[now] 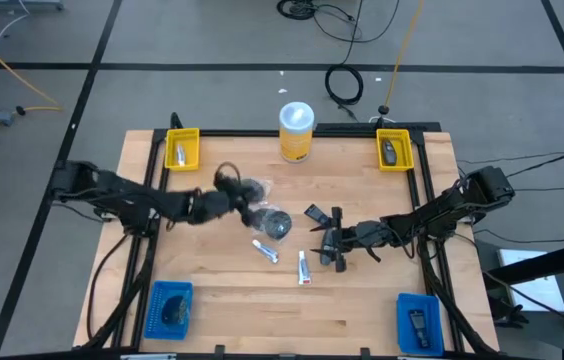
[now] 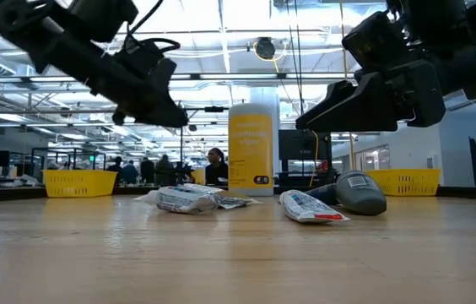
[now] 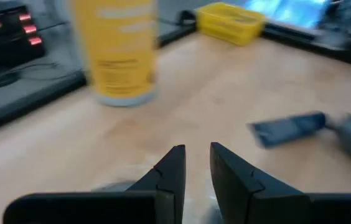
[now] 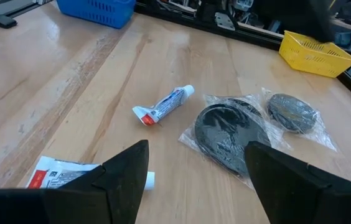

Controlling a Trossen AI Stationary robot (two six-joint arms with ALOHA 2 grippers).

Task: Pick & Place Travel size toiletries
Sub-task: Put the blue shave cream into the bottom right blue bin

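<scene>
Toiletries lie mid-desk: two white tubes (image 4: 162, 105) with red ends, three dark discs (image 4: 233, 131) in clear wrappers. Right jaws (image 4: 194, 171) hover spread above them; left jaws (image 3: 195, 167) hang nearly closed, empty, near yellow canister (image 1: 296, 131).

The left arm reaches toward 3 o'clock, its left gripper (image 1: 230, 182) above table centre, fingers (image 3: 170, 171) nearly closed. The right arm stretches toward 9 o'clock, right gripper (image 1: 328, 240) spread wide.
</scene>
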